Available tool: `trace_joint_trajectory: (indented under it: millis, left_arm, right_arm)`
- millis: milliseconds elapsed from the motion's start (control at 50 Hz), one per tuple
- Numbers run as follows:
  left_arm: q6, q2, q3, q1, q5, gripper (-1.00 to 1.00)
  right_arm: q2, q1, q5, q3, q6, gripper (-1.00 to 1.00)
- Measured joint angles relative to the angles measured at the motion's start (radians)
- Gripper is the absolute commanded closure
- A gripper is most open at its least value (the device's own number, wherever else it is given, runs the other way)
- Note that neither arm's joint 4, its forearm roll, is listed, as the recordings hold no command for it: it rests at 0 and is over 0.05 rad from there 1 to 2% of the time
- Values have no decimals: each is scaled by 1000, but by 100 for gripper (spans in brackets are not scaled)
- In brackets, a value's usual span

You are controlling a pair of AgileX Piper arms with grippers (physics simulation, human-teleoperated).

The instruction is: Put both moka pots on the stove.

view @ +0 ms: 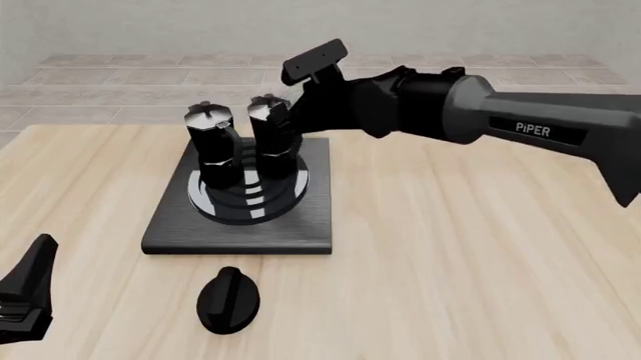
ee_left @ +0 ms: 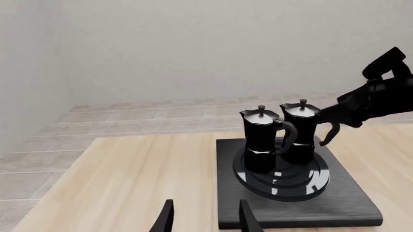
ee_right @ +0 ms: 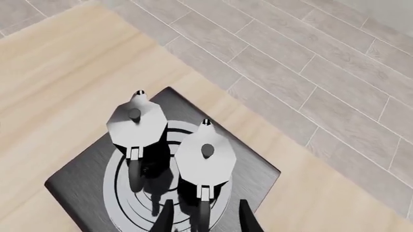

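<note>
On the stove (view: 240, 225), both pots stand upright on the ring burner (view: 245, 202), side by side and nearly touching. The right tool (ee_right: 202, 217) hangs above the right-hand pot (view: 272, 131), fingers parted either side of its handle, gripping nothing as far as the wrist view shows. The left tool (ee_left: 203, 217) sits low near the surface (view: 451, 262), open and empty, well apart from the left-hand pot (view: 212, 142). Finishing well likely means lifting the right tool straight up, so neither handle is clipped.
</note>
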Motion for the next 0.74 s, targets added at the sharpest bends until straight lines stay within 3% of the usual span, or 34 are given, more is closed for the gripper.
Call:
trace_joint_trajectory:
  millis: [320,740]
  left_arm:
    - [5,0,2,-1,-3,-100]
    - [13,0,2,-8,-2,-100]
  right_arm:
    - [-174,-1,-1,113,-16,-100]
    - [-526,3,-125,451,-2,-100]
